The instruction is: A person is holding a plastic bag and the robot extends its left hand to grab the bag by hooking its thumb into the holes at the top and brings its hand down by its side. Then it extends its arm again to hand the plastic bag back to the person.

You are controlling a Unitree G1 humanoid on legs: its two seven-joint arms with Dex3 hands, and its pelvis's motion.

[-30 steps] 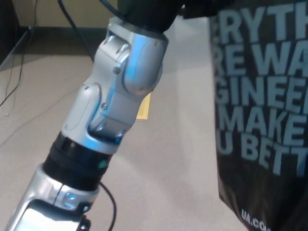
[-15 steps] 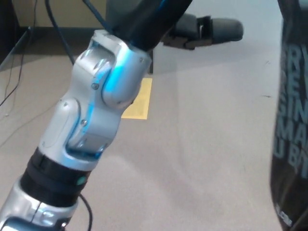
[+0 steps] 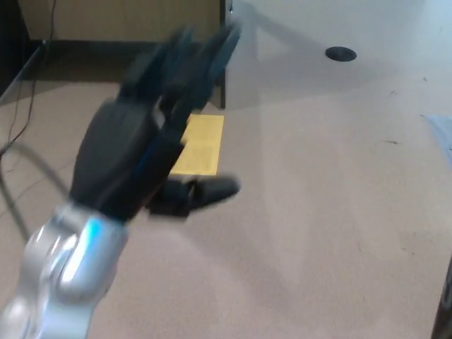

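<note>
Left hand (image 3: 134,155) drawing back empty
Fingers are spreading, thumb jutting sideways, though blurred; the bag (image 3: 445,296) is seemingly barely showing, unhooked.

The floor (image 3: 304,212) is a plain beige surface that fills most of the head view, spreading beneath and to the right of the blurred left hand (image 3: 134,152). A yellow rectangular patch (image 3: 201,145) lies flat on it just behind the hand, partly hidden by the fingers, and a small dark round disc (image 3: 341,54) sits in the floor well off to the upper right of the hand. Thin dark cables (image 3: 14,134) trail across the floor to the left of the hand, near a dark baseboard (image 3: 78,46) along the far wall.
</note>
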